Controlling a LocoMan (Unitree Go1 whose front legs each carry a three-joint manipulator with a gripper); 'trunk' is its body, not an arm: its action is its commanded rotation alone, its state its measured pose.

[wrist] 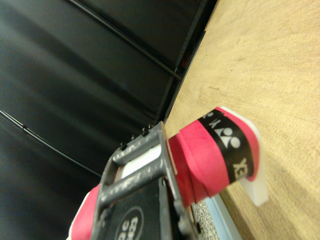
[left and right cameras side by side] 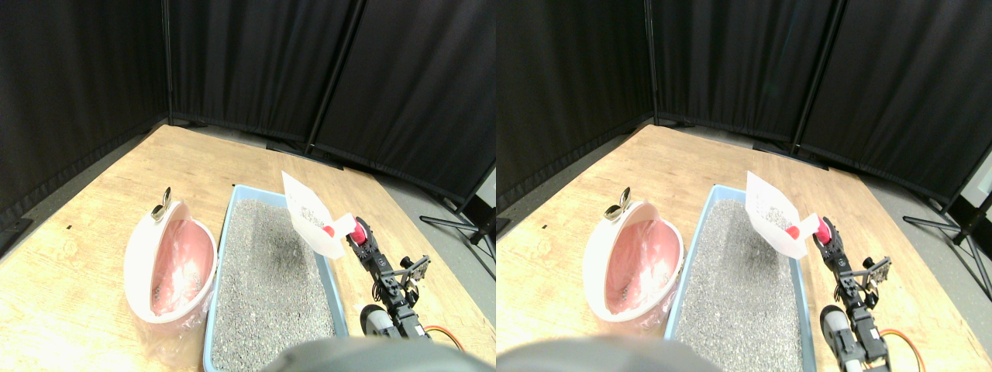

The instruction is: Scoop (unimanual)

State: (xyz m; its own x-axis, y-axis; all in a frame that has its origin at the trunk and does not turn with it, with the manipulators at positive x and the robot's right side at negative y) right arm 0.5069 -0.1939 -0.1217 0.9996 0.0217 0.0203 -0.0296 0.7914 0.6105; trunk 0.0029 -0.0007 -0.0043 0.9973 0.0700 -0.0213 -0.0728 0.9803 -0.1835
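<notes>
Raised over the far right edge of a blue litter tray (left and right cameras side by side: 338,293): a white scoop (left and right cameras side by side: 310,215), tilted with its mouth up and a small load of grey granules inside, likely kept that way so nothing spills on the way across. Reaching in from the near right corner of the wooden floor board (left and right cameras side by side: 101,201), the right gripper (left and right cameras side by side: 359,235), fingers (wrist: 150,165) clamped on the scoop's red-wrapped handle (wrist: 210,160). Near the left edge, just beside the tray, a white bin (left and right cameras side by side: 139,260) lined with a pink bag (left and right cameras side by side: 182,260), tipped toward the tray, probably to receive the load. A metal clip (left and right cameras side by side: 163,204) on the bin's far rim, seemingly pinning the bag. Across the handle wrap, a black band with white letters, partly readable as "NEX" beside a round logo; full word hidden. Black curtains (left and right cameras side by side: 232,62) behind.
</notes>
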